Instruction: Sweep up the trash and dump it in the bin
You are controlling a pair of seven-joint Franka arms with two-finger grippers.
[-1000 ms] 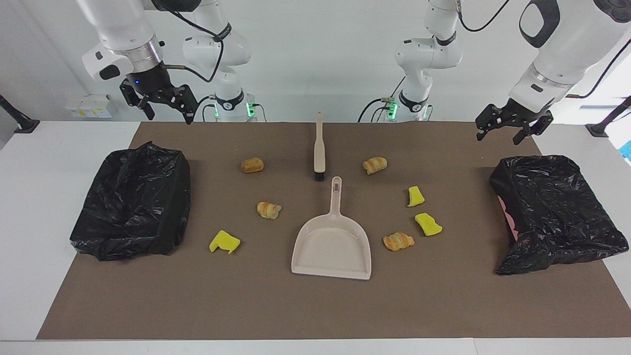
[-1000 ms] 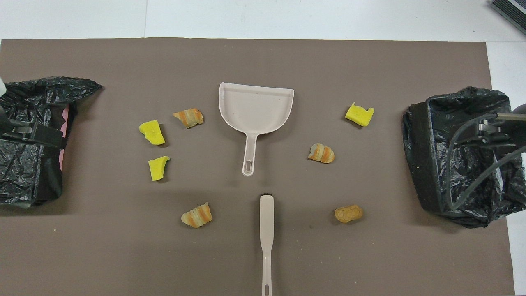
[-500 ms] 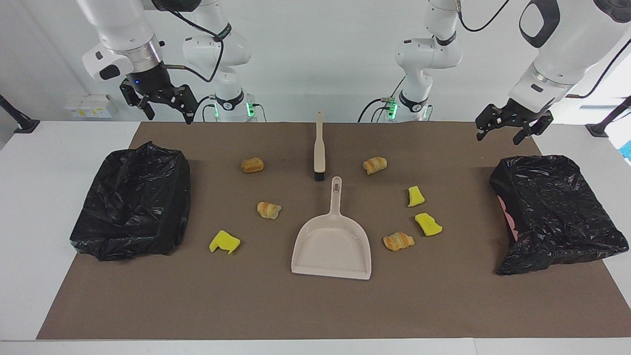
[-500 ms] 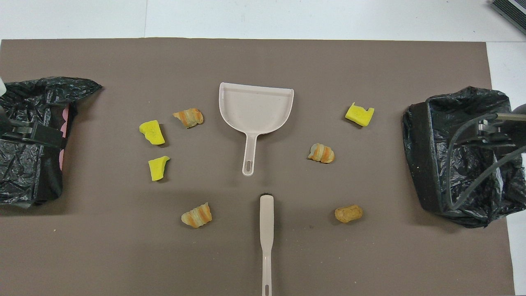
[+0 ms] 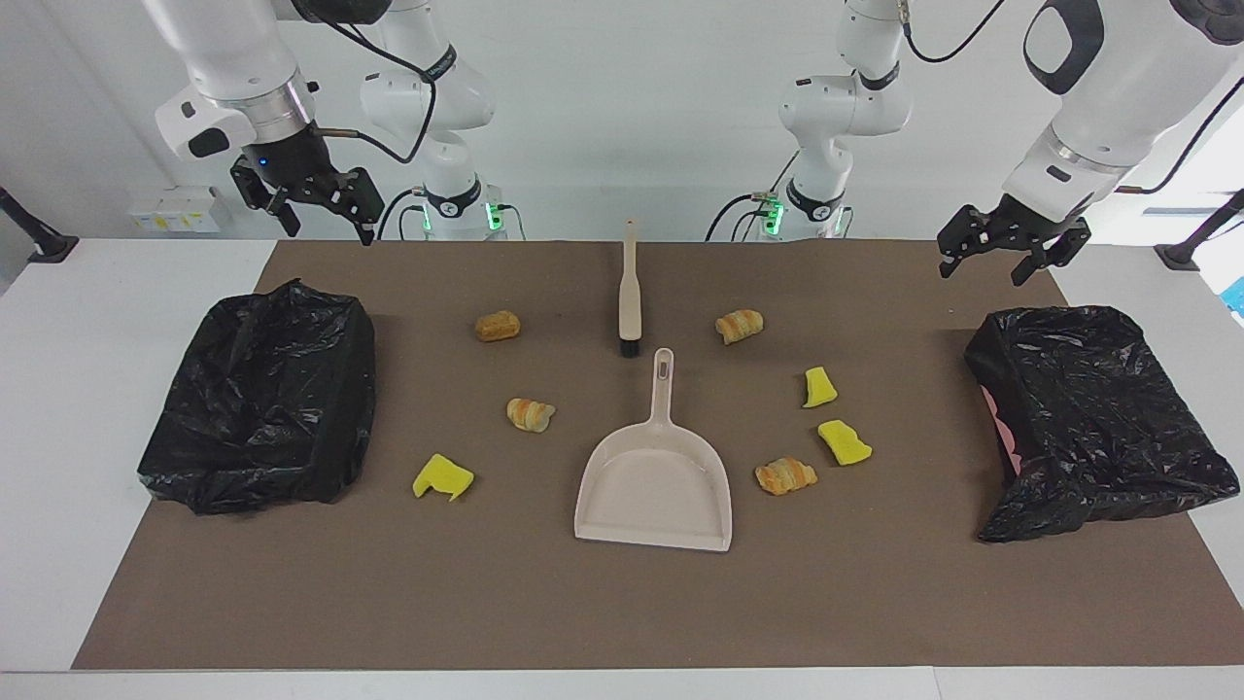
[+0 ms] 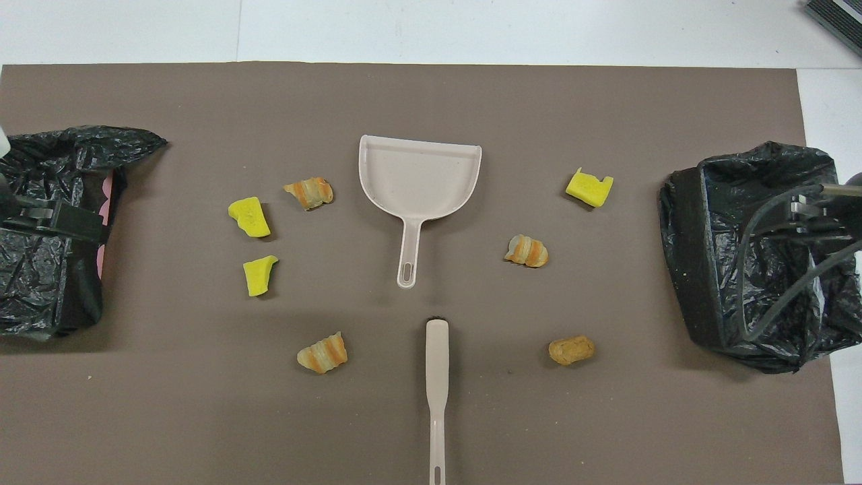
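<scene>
While nothing on the mat has been touched, both arms hang raised at the top corners of the facing view: the right gripper [image 5: 309, 202] at the upper left of the frame, above the black-bagged bin [image 5: 262, 394] at mid left, and the left gripper [image 5: 1011, 251] at the upper right, above the other bagged bin [image 5: 1093, 413] at mid right; each has its fingers spread and carries nothing. The brush [image 5: 629, 289] lies at the upper centre of the frame with its long axis running straight up and down the picture, its thin handle end toward the robots and its dark bristle end pointing at the dustpan [image 5: 655, 476], which lies just below it, handle up and open mouth toward the bottom of the frame. The two handles nearly line up, with a small gap between bristles and pan handle. The trash sits in two loose groups either side of the pan: a brown roll [image 5: 498, 326], a striped roll [image 5: 531, 414] and a yellow wedge [image 5: 442, 477] at centre left, and two striped rolls [image 5: 740, 326] [image 5: 785, 475] with two yellow wedges [image 5: 819, 387] [image 5: 844, 441] at centre right. The tools lie about midway between the grippers, so I judge neither arm clearly nearer; either must come down and inward toward the centre line
</scene>
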